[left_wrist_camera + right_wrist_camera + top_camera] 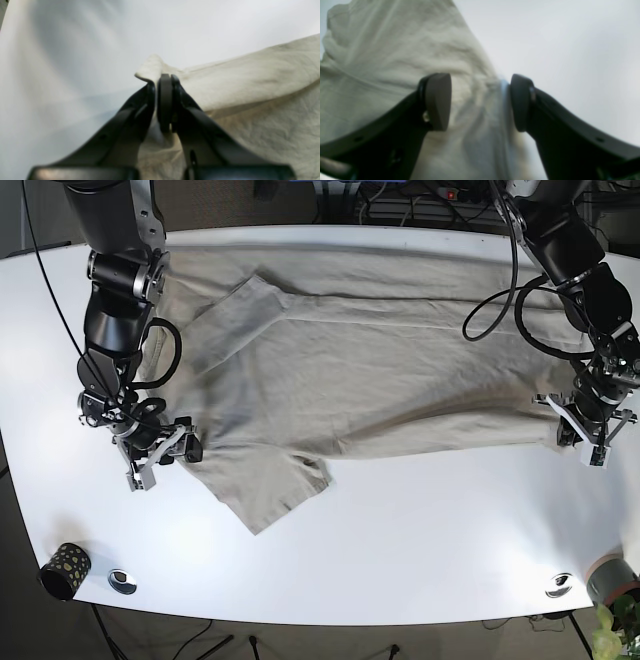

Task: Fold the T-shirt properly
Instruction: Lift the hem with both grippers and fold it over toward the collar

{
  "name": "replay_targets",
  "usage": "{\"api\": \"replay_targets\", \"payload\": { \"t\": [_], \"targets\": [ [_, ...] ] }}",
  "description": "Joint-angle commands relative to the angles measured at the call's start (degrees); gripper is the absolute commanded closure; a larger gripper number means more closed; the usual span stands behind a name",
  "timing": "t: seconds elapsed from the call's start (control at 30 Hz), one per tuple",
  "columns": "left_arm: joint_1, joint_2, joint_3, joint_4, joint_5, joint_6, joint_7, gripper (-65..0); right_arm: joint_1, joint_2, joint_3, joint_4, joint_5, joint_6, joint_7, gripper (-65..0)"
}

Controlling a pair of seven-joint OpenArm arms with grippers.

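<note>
A beige T-shirt lies spread across the white table, one sleeve folded onto the body and the other sleeve pointing toward the front. My left gripper is shut on a corner of the shirt's edge; in the base view it sits at the shirt's right end. My right gripper is open, its fingers standing on either side of the shirt's fabric low over the table; in the base view it is at the shirt's left front edge.
A dark dotted cup and a small metal disc sit at the front left corner. Another disc and a potted plant are at the front right. Cables hang behind the table.
</note>
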Motion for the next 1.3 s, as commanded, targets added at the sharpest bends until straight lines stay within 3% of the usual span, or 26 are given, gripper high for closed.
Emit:
{"api": "replay_targets", "payload": {
  "t": [0.0, 0.1, 0.33, 0.63, 1.27],
  "targets": [
    [-1.26, -1.00, -0.08, 0.94, -0.73, 0.10, -1.20, 0.0, 1.51, -0.10, -0.01, 0.72, 0.69, 0.54, 0.29, -35.5],
    [-1.34, -1.09, -0.08, 0.85, -0.73, 0.10, -1.20, 0.0, 1.51, -0.36, -0.01, 0.72, 0.69, 0.54, 0.29, -30.9],
    [-3.10, -2.41, 0.09, -2.75, -0.73, 0.10, -1.47, 0.0, 1.95, -0.98, 0.16, 0.80, 0.69, 0.54, 0.47, -0.8],
    [-7.50, -4.61, 0.09, -11.19, -0.82, 0.10, -3.31, 0.0, 1.42, -0.89, -0.01, 7.22, 0.69, 0.54, -0.59, 0.0],
    [-9.52, -4.25, 2.47, -4.77, -1.17, 0.10, -3.05, 0.0, -10.89, -1.51, 0.43, 45.46, 1.30, 0.54, -21.60, 0.0]
  ]
}}
